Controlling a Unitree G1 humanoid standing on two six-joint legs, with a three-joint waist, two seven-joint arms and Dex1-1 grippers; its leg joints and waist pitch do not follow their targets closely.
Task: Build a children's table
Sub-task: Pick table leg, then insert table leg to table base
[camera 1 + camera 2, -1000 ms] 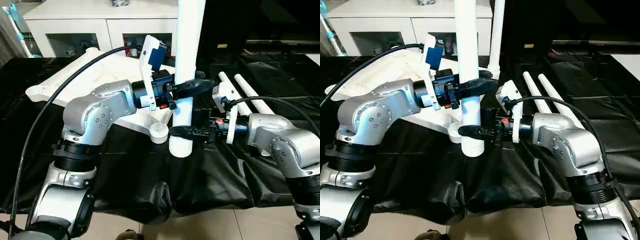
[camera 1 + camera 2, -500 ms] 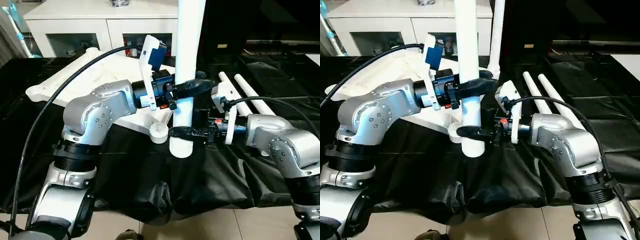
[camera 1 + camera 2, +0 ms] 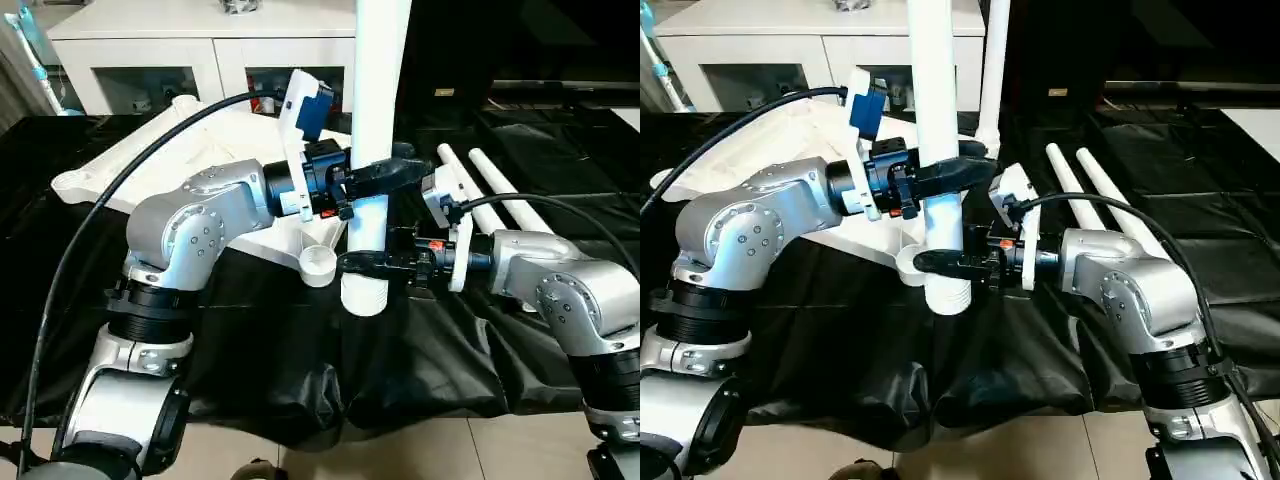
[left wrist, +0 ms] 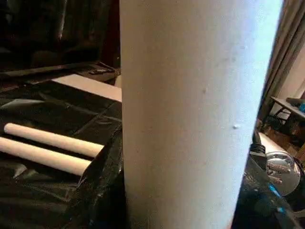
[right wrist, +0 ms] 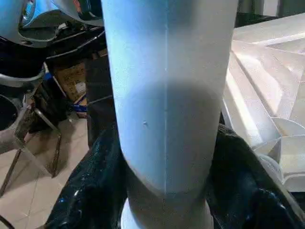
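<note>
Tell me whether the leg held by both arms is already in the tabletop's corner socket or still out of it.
Out. The leg stands upright with its threaded end beside the empty corner socket, gripped by the left end effector and the right end effector.

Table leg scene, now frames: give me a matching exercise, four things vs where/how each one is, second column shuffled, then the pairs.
Things:
1. held table leg
2. two spare legs
3. left pincer
4. right pincer

States:
A. lying flat on the black cover
B. gripping the leg near its lower end
C. upright, beside the table top's corner socket
D. gripping the leg higher up

Pairs: 1-C, 2-A, 3-D, 4-B
</note>
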